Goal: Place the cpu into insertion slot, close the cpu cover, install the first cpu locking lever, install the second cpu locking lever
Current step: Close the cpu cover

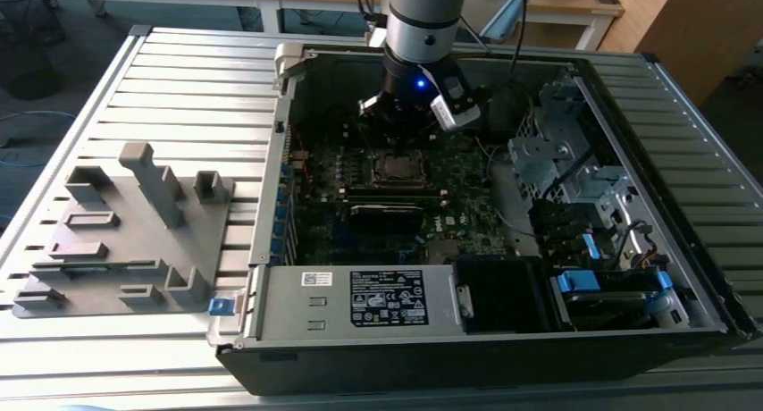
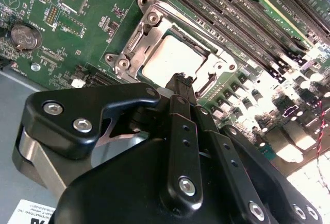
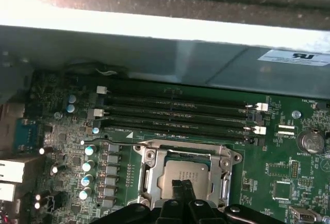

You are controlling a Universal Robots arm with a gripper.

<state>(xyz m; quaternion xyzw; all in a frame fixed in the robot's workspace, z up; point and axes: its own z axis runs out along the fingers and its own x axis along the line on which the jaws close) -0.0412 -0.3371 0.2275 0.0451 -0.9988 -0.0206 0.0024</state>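
The cpu lies flat in the insertion slot of the green motherboard, its dull silver top showing through the window of the cpu cover. The silvery cover lies down over it. A thin wire locking lever juts out sideways from one corner of the socket. My gripper hangs just above the chip's edge, its black fingers shut together with nothing between them.
Long black memory slots run beside the socket, with a row of capacitors on another side and a coin battery further off. The case walls, drive bays and power supply hem in the board. A grey fixture rack stands on the slatted table.
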